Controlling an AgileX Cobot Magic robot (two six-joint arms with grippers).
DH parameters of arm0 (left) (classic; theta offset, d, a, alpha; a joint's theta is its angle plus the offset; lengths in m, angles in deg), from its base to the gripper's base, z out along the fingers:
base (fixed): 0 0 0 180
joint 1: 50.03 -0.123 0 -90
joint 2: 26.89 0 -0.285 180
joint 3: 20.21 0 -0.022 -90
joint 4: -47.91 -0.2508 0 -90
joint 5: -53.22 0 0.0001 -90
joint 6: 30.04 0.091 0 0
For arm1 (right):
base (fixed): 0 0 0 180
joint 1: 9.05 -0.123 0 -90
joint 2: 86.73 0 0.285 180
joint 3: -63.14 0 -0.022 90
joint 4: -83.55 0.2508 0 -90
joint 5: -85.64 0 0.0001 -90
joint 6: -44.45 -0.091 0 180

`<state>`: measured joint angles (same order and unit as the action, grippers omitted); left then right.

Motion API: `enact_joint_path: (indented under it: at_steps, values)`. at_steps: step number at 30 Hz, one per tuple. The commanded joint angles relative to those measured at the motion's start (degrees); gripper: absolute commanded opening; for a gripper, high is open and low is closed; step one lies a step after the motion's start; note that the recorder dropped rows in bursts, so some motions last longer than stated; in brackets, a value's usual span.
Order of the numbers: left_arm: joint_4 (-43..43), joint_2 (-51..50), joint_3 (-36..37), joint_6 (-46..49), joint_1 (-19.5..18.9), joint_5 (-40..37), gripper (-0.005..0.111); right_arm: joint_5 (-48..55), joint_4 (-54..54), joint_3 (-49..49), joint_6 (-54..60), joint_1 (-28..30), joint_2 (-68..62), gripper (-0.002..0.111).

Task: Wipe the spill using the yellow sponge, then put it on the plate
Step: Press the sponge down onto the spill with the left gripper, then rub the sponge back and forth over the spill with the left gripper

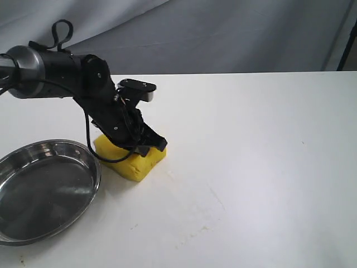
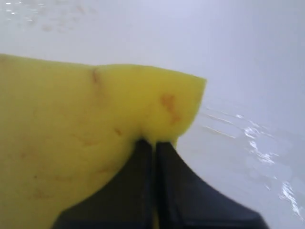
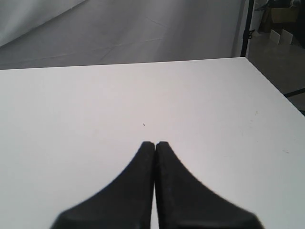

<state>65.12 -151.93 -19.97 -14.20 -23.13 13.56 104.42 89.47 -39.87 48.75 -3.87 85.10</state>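
Note:
The yellow sponge (image 1: 135,164) rests on the white table just right of the plate (image 1: 96,177), a shiny steel dish at the lower left. My left gripper (image 1: 146,146) comes down on the sponge's top from the left and is shut on it, pinching a fold of foam. In the left wrist view the gripper (image 2: 155,142) bites into the sponge (image 2: 71,129), which has brown stains. No amber spill shows; only thin wet streaks (image 2: 257,138) glisten on the table beside the sponge. My right gripper (image 3: 155,142) is shut with nothing in it, over bare table.
The left arm (image 1: 56,70) reaches in from the upper left above the plate. A grey cloth backdrop (image 1: 223,33) hangs behind the table's far edge. A black stand leg (image 1: 348,44) is at the far right. Faint dry marks (image 1: 203,223) lie near the front.

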Motion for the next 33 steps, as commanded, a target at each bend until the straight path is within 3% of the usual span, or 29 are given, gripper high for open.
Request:
enact_joint_path:
  at_steps: [1,6,12,24,33]
  values:
    - [-0.3,-1.5,0.0,-0.7,-3.7,3.8,0.0,0.0,-0.4,0.2,-0.2,-0.1,0.2,0.0]
    - [0.2,-2.9,0.0,-0.5,-5.4,2.7,0.0,0.0,-0.4,0.2,-0.2,-0.1,0.2,0.0]
    - [2.0,-3.0,0.0,1.3,-2.6,-1.5,0.0,0.0,-0.4,0.2,-0.2,-0.1,0.2,0.0]
    - [4.9,-3.0,0.0,1.1,11.3,-2.8,0.0,0.0,-0.4,0.2,-0.2,-0.1,0.2,0.0]
    - [5.4,-3.0,0.0,1.1,21.0,-9.9,0.0,0.0,-0.4,0.2,-0.2,-0.1,0.2,0.0]
